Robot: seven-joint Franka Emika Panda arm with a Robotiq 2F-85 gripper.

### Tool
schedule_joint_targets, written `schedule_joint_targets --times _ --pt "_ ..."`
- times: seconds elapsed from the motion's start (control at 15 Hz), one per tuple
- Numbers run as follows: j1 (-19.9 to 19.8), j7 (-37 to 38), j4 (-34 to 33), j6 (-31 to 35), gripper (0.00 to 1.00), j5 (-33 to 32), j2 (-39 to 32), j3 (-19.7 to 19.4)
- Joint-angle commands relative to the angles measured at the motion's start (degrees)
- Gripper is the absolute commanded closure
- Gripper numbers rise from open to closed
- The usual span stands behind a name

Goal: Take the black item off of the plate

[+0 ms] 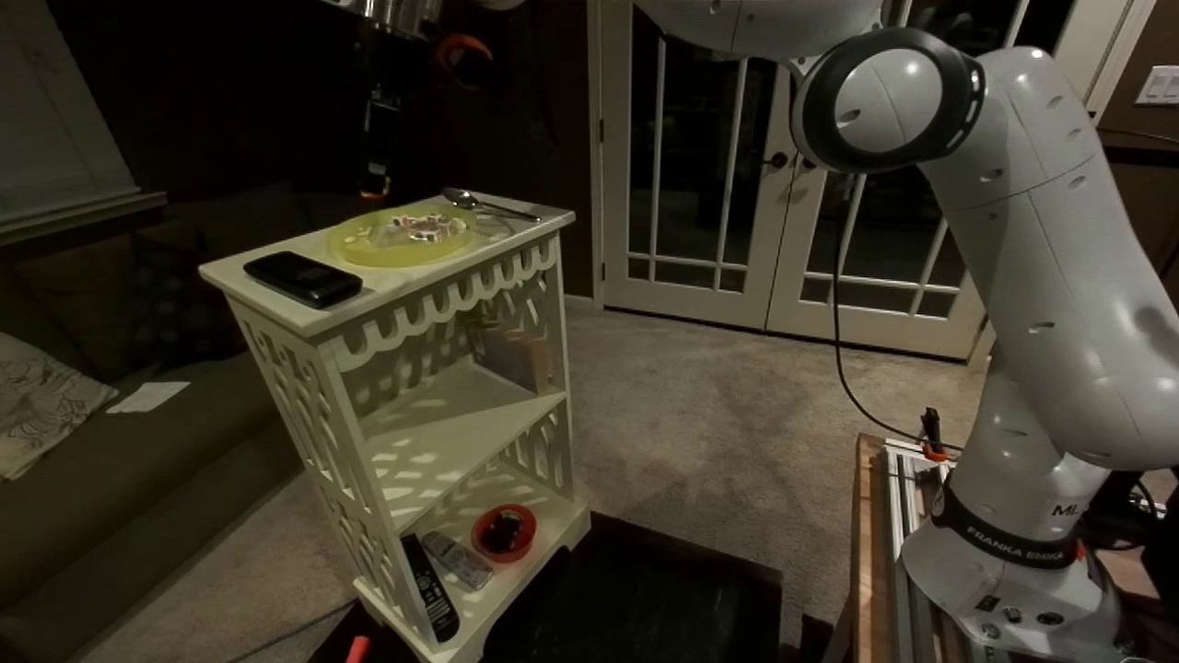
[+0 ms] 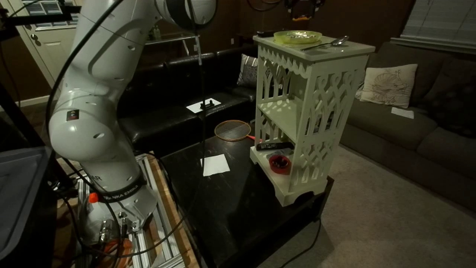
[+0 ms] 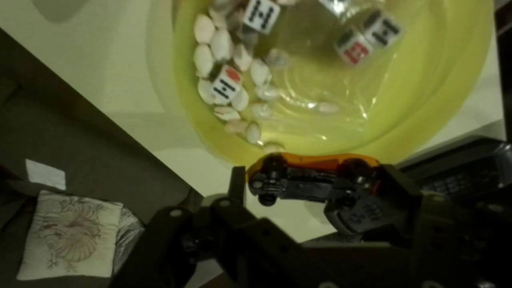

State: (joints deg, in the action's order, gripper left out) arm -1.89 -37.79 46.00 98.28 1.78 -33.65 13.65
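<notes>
Well, cubes (image 3: 226, 85) on the plate (image 3: 456, 68)

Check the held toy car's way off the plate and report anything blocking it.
Nothing visible blocks it: the end effector holds the toy car in the air, apart from the plate. Before lowering it, though, I'd watch for the phone beside the plate.

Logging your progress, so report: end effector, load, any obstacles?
End effector closed on black-bottomed orange toy car. Held clear of round yellow plate. Possible obstacle when lowering: black oblong handset beside plate.
</notes>
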Motion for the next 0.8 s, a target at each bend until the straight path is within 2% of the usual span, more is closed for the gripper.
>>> schedule_joint_targets --times 0.0,0.07,0.33,0.4,0.47,0.6,0.73 --pt "0.15 -0.02 -4.45 -1.00 0.44 -5.59 -0.86 -3.31" --pt "-0.09 -0.09 -1.65 -0.87 0.19 -3.39 -0.03 -2.08" --pt "-0.46 -0.09 -2.73 -0.83 0.19 -4.38 -0.06 -3.27" --pt "-0.37 -0.09 -2.73 -0.83 0.44 -4.41 -0.09 -3.27" --pt "-0.28 -2.95 -2.93 -0.57 0.44 -5.70 -0.52 -3.53" --pt "-1.43 -7.77 -4.75 -4.75 0.44 -5.90 -1.54 -3.62" --pt "-1.95 -14.10 -6.13 -6.53 0.44 -9.16 -2.85 -5.28"
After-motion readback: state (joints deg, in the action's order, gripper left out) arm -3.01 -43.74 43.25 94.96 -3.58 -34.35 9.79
